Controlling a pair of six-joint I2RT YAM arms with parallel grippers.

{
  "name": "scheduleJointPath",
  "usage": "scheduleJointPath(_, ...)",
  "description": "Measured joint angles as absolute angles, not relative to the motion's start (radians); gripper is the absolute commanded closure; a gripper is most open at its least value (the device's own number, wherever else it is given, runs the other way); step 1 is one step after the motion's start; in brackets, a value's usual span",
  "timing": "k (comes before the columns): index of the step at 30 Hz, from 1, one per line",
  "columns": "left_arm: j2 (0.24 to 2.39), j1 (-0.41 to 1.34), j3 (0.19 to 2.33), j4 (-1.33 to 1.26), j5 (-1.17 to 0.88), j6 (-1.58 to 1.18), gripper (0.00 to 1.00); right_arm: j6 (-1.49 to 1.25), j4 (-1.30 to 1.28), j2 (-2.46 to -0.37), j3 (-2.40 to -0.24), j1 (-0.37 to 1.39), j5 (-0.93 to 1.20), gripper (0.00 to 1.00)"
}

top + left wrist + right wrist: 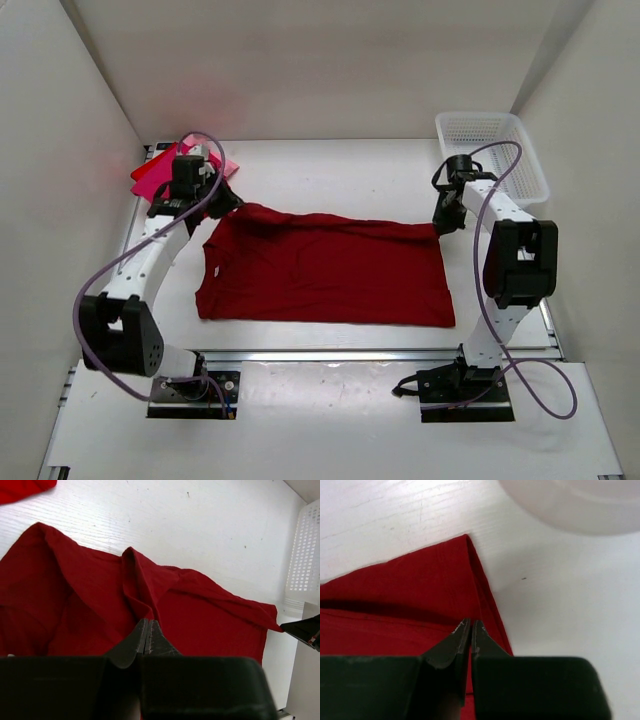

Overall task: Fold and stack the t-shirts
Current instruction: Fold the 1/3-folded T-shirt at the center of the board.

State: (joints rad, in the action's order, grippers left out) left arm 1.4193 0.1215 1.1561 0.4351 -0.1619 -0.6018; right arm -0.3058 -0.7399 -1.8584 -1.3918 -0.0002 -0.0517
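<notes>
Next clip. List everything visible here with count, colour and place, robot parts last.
dark red t-shirt: one, dark red, spread across the middle of the table
other shirts: at least two, bright red and pink, far left corner, partly behind the left arm
basket: one, white lattice, far right corner
table: one, white
left gripper: one, black, shut on the dark red t-shirt's far left edge
right gripper: one, black, shut on its far right corner

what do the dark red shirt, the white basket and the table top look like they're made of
The dark red t-shirt: soft matte cloth, likely cotton knit; it creases and drapes in folds. The white basket: rigid moulded plastic, with a lattice of holes in its walls. The table: white board with fine grain streaks, perhaps painted wood or laminate.
</notes>
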Motion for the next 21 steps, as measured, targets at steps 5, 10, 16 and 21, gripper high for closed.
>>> scheduleJointPath(5,1.284,0.115,1.121,0.496,-0.134,-0.590,1.00,-0.303,-0.726,-1.831,-1.350,0.000,-0.036,1.00)
scheduleJointPath(10,1.179,0.097,1.087,0.589,-0.092,-0.579,1.00,-0.297,-0.707,-1.821,-1.329,-0.020,-0.016,1.00)
scheduleJointPath(16,1.140,0.087,1.055,0.680,-0.040,-0.563,1.00,-0.292,-0.685,-1.778,-1.271,-0.048,0.004,1.00)
scheduleJointPath(21,1.110,0.088,1.005,0.758,-0.014,-0.550,1.00,-0.287,-0.671,-1.752,-1.206,-0.076,0.027,1.00)
